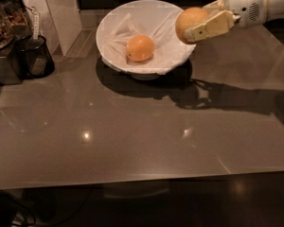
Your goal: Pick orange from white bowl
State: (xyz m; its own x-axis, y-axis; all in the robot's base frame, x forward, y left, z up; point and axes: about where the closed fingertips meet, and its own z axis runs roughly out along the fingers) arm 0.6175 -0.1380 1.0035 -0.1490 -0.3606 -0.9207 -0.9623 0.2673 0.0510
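The white bowl (114, 41) stands at the back middle of the dark table, lined with a white paper sheet (161, 22). A deeper-orange fruit (140, 48) lies inside it. My gripper (201, 20) comes in from the upper right and is shut on the orange (188, 21), the paler, more yellowish fruit. It holds the orange in the air above the bowl's right rim, clear of the bowl. One cream finger (209, 26) crosses the front of the fruit, the other shows behind it.
A dark cup with a utensil (34, 56) and a dark appliance (2, 41) stand at the left. A pale wall panel (52, 8) rises behind them. The glossy table (142, 131) runs to a front edge near the bottom.
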